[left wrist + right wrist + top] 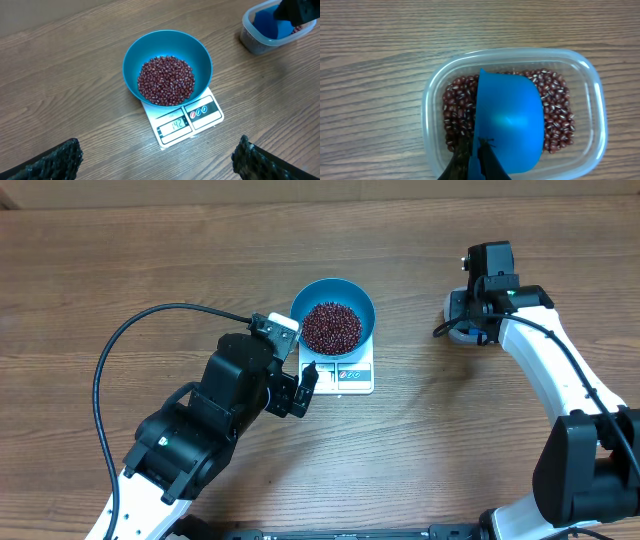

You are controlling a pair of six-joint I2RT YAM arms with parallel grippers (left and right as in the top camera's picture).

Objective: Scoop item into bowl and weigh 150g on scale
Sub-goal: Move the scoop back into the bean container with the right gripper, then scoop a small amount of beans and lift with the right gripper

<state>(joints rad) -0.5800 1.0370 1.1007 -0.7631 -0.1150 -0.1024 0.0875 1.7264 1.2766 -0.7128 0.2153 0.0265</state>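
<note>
- I read what looks like 142 on the scale display, with the bowl of beans on it.
- Left gripper jaws are spread wide; right gripper pinches the blue scoop over the tub.

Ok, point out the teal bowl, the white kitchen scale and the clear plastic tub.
round deep teal-blue bowl point(167, 44): left wrist view, far inner wall.
small flat white square scale point(173, 125): left wrist view, display panel.
clear rounded-rectangle plastic tub point(431, 105): right wrist view, left wall.
</note>
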